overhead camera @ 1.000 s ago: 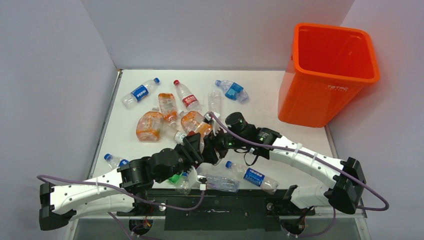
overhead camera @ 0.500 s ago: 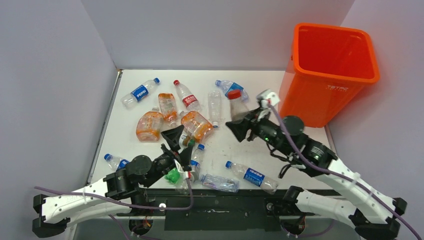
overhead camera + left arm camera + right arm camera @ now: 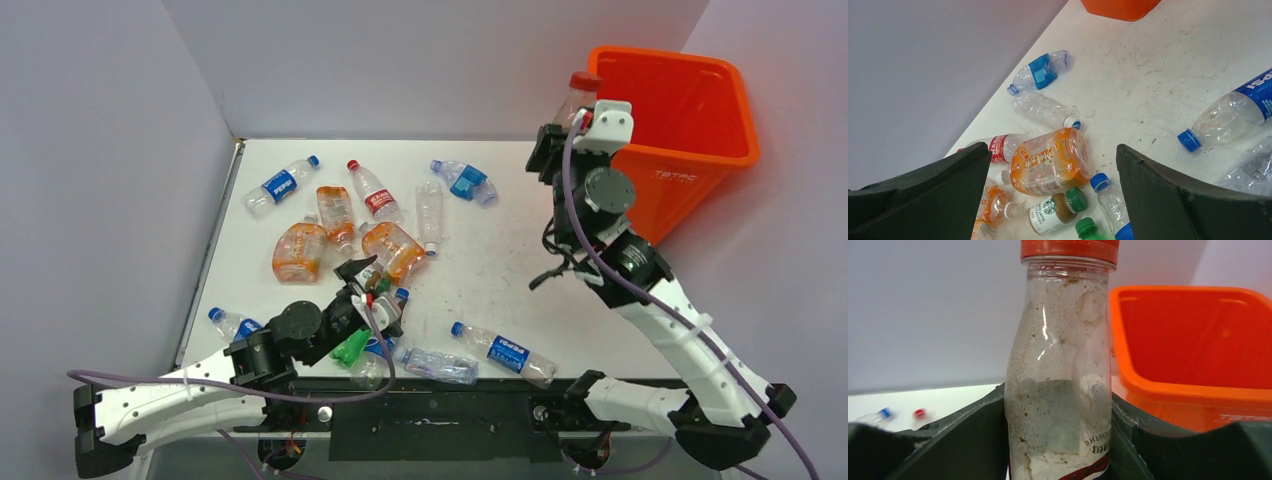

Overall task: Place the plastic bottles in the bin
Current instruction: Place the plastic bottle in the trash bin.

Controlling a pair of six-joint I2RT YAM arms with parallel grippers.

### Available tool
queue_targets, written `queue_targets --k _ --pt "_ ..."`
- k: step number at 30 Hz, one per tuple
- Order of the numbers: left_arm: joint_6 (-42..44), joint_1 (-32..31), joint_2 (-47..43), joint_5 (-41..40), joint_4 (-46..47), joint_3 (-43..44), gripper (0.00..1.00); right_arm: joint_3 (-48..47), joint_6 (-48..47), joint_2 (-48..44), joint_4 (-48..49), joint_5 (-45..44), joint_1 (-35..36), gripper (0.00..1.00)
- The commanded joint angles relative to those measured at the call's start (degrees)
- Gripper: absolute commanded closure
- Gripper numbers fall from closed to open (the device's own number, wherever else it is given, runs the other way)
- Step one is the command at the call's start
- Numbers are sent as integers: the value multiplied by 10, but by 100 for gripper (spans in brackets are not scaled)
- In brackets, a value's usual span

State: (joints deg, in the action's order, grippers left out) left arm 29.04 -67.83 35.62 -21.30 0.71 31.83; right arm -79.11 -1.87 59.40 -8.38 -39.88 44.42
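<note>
My right gripper is shut on a clear bottle with a red cap, held upright high in the air just left of the orange bin's rim. In the right wrist view the bottle fills the gap between both fingers, with the bin behind on the right. My left gripper hangs open and holds nothing, above a cluster of plastic bottles: an orange one, a green-capped brown one, a green one and a blue-capped clear one.
More bottles lie across the white table: a blue-labelled one at the far left, a red-labelled one, a crushed blue one and one near the front edge. Grey walls close in the table's left side and back.
The right arm has carried the red-capped bottle from above the table up to the bin's left rim. The left gripper opened and stayed over the near bottle cluster.
</note>
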Motion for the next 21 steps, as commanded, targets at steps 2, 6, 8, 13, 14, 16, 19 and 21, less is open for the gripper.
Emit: queue_targets --k 2,6,8,13,14,16,19,21 --pt "-106 32 -8 0 62 27 4 -64 57 58 57 22 -170 58" --pt "-144 69 -39 -3 100 0 4 -65 146 86 101 69 -318 59" --pt "-138 75 -59 -4 144 -34 4 -43 203 95 152 101 -385 58" --pt "-113 76 -79 -43 186 -66 4 -96 280 168 132 122 -483 54" --pt "-110 76 -79 -55 187 -65 4 -103 282 182 129 118 -491 54" --pt "-103 76 -80 -71 192 -69 4 -111 292 207 127 114 -503 53" --pt "-91 76 -83 -55 194 -76 4 -131 288 244 115 106 -507 53" --pt "-84 75 -85 -33 187 -77 4 -141 284 262 104 96 -509 51"
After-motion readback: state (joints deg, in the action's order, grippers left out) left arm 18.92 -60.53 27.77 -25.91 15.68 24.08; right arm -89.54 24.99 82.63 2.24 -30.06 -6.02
